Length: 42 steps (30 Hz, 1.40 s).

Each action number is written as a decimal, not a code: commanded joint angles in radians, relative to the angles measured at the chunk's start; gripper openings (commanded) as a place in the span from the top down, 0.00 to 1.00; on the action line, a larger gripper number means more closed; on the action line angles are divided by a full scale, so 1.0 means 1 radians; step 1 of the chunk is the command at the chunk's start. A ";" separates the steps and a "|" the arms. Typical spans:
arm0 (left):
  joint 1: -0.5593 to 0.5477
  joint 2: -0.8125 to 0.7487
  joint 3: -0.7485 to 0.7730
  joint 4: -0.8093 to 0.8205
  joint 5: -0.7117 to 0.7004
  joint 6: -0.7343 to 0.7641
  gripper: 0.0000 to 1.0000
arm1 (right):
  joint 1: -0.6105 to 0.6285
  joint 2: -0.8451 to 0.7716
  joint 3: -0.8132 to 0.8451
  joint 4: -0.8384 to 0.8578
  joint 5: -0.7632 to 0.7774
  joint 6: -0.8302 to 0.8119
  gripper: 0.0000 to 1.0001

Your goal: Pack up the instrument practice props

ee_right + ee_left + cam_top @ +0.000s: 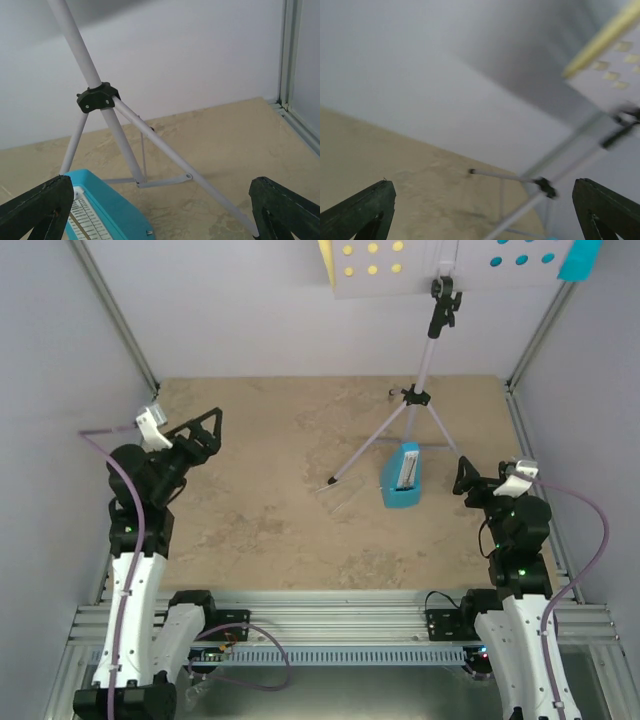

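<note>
The left pincer [485, 212] stands wide open, its two dark fingers [362, 212] poking up at the bottom corners with nothing between them. Beyond them lies a mottled beige surface [395, 165], meeting a plain pale wall [420, 75]. On the right, blurred, stands the lilac music stand [570, 171]. Its black hub [546, 187] joins thin pale legs, and one leg [500, 175] reaches left above the surface to a dark tip. Higher up, its flat desk [615, 75] shows round holes backed with yellow, and the edge of a yellow sheet [602, 40] runs along its upper side.
</note>
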 commanded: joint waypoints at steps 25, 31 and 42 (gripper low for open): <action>-0.471 0.349 0.201 -0.165 -0.096 0.445 0.01 | 0.279 0.455 0.111 0.132 -0.113 -0.131 0.03; -0.471 0.344 0.205 -0.174 -0.100 0.443 0.01 | 0.317 0.569 0.160 0.168 0.000 -0.135 0.02; -0.471 0.337 0.194 -0.171 -0.100 0.437 0.01 | 0.339 0.744 0.230 0.194 -0.020 -0.172 0.09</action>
